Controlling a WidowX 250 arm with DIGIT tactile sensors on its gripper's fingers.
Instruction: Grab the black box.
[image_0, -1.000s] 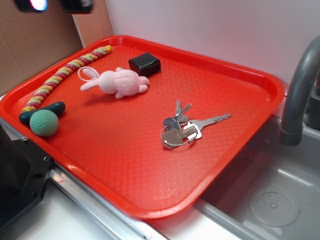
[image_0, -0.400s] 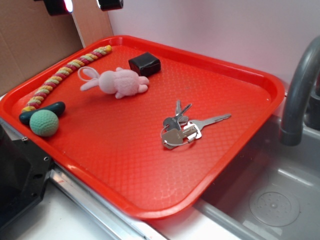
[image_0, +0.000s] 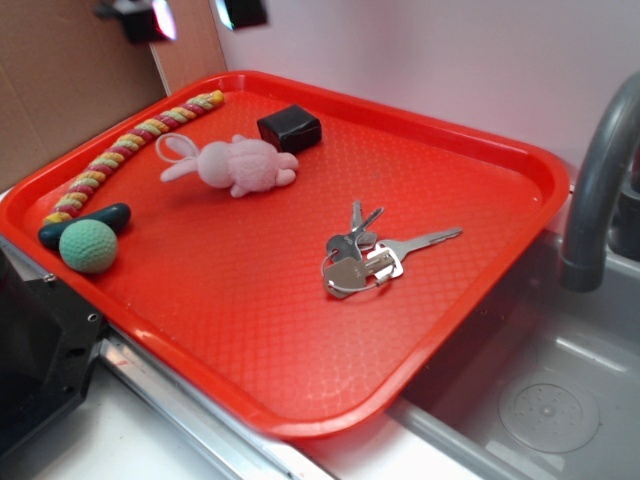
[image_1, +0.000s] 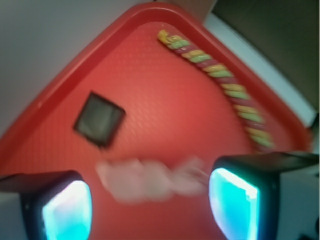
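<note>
Gripper (image_0: 190, 15) shifting right twd black box (image_0: 289, 127)
Jaws spread, empty, high over tray (image_0: 500, 160); box untouched, descent needed.

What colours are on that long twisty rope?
The rope is striped pink, yellow and green, clearest in the exterior view.
</note>
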